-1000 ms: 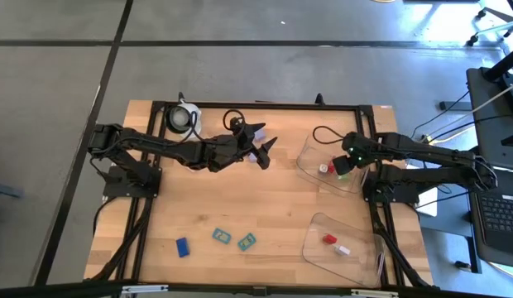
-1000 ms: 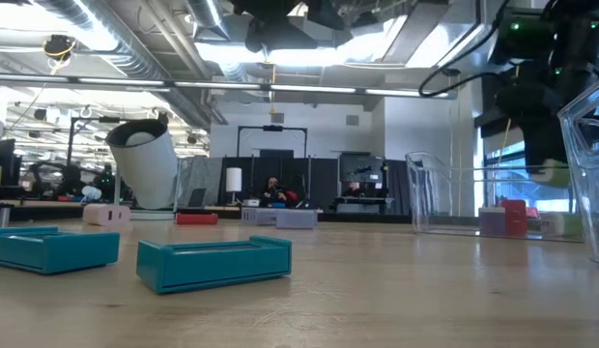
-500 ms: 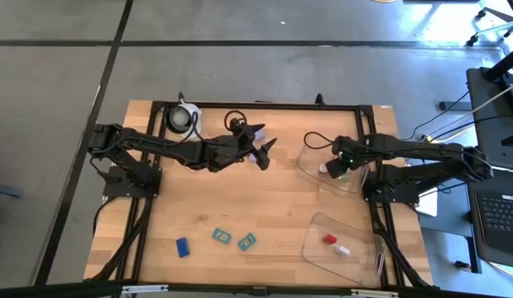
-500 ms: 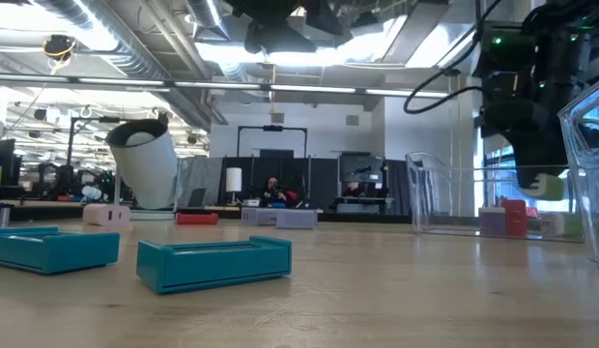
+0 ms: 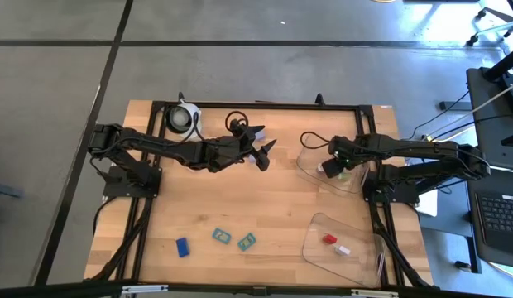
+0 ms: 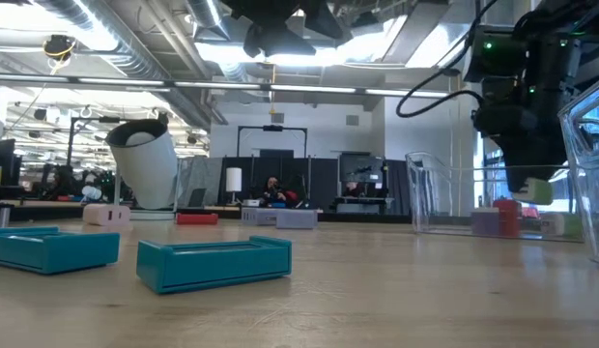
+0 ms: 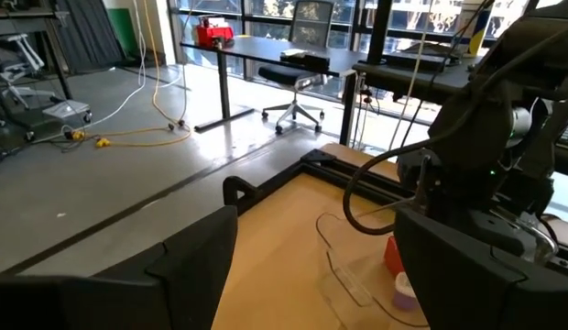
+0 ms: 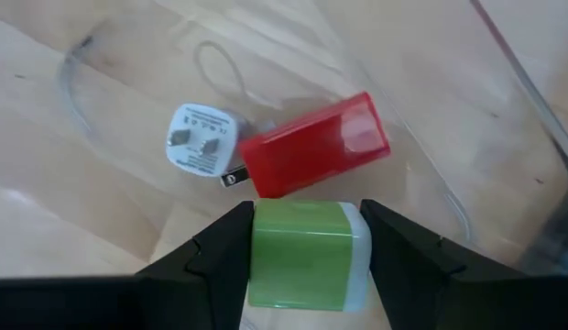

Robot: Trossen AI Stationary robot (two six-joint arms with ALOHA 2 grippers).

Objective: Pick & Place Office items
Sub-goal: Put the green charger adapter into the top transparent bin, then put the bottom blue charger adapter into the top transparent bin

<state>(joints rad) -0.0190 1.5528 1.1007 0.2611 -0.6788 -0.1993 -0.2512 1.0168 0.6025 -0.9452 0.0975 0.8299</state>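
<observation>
The right gripper (image 8: 307, 243) pinches a green block (image 8: 307, 254) above the clear tray (image 5: 310, 165), just over the red block (image 8: 316, 156), ready to drop it inside. The left gripper (image 5: 261, 147), jaws spread, waits beside the tray.

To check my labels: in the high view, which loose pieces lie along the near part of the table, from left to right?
Blue block → first teal clip → second teal clip → red block → white piece; the last two lie inside the near clear tray.

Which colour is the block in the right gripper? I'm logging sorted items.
Green, with a white end. The block shows best in the right wrist view, clamped in the right gripper.
</observation>
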